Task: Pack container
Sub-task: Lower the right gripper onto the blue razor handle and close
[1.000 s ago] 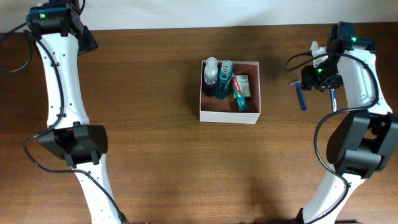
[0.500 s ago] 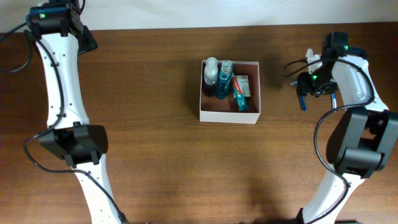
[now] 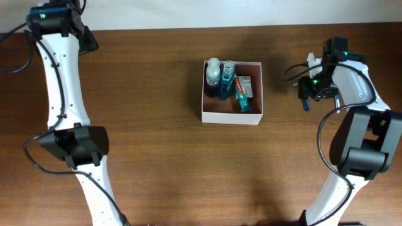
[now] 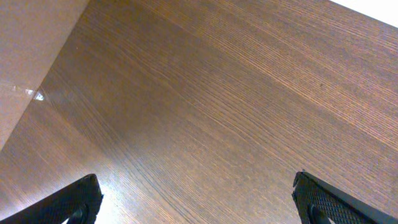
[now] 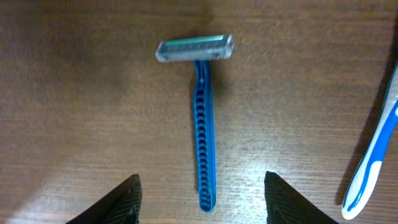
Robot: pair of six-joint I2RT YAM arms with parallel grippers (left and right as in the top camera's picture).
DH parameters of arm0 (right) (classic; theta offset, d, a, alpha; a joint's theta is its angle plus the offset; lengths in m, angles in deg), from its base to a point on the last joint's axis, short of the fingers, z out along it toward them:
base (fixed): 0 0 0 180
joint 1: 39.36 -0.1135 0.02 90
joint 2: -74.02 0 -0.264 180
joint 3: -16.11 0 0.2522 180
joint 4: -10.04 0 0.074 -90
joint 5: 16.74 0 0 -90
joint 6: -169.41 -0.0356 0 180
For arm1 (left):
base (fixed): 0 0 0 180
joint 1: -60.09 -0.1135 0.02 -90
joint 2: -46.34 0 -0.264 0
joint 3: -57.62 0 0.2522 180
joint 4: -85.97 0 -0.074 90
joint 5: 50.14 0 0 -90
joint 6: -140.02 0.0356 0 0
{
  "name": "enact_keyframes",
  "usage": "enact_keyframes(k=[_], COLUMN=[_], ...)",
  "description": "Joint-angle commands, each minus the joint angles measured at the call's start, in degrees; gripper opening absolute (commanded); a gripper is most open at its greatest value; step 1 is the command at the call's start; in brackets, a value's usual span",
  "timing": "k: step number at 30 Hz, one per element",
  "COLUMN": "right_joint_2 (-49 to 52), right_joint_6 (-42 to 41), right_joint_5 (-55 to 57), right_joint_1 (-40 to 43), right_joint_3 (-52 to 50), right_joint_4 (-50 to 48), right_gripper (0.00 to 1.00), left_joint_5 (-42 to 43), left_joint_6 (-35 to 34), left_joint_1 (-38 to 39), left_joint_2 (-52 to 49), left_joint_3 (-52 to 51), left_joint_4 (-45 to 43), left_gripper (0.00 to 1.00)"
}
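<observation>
Two fingers of right gripper spread wide, straddling one blue razor flat on table; one blue-white toothbrush near. Left gripper likewise spread, above tabletop. One container mid-table, well apart, holding two bottles, one toothpaste carton.

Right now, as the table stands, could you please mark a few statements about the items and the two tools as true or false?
1. The razor lies on the table under the open right tool. True.
2. The container is empty. False: it holds two bottles and a teal tube.
3. A blue and white toothbrush lies on the wood beside the razor, outside the container. True.
4. The left tool grips the toothbrush. False: it is open over bare wood and holds nothing.
</observation>
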Motion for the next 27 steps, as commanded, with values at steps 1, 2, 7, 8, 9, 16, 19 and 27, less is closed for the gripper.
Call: enact_keyframes(k=[1, 2, 7, 8, 9, 16, 19, 27], right_joint_2=[0.42, 0.42, 1.73, 2.29, 2.84, 4.92, 4.92, 5.35], right_joint_6=[-1.77, -1.77, -1.79, -1.81, -2.29, -3.48, -3.48, -3.48], right_joint_5=[-0.52, -0.50, -0.52, -0.55, -0.50, -0.52, -0.04, 0.37], right_joint_1=[-0.35, -0.35, -0.28, -0.31, -0.31, -0.31, -0.31, -0.31], right_joint_3=[-0.55, -0.55, -0.55, -0.57, -0.55, -0.55, -0.55, -0.55], right_joint_4=[-0.85, -0.96, -0.98, -0.98, -0.83, -0.44, -0.44, -0.61], right_gripper=[0.58, 0.58, 0.58, 0.58, 0.58, 0.58, 0.58, 0.57], left_joint_5=[0.20, 0.20, 0.20, 0.20, 0.20, 0.20, 0.20, 0.20], left_joint_6=[-0.59, -0.59, -0.59, -0.59, -0.59, -0.59, -0.59, -0.59], left_joint_1=[-0.31, -0.31, -0.31, -0.31, -0.31, -0.31, -0.31, -0.31], left_joint_2=[-0.28, -0.28, -0.28, -0.28, -0.28, -0.28, -0.28, -0.28], left_joint_3=[-0.39, -0.39, -0.39, -0.39, -0.39, -0.39, -0.39, -0.39], left_joint_4=[-0.11, -0.11, -0.11, -0.09, -0.11, -0.11, -0.11, -0.11], left_gripper=[0.99, 0.99, 0.99, 0.99, 0.99, 0.99, 0.99, 0.99])
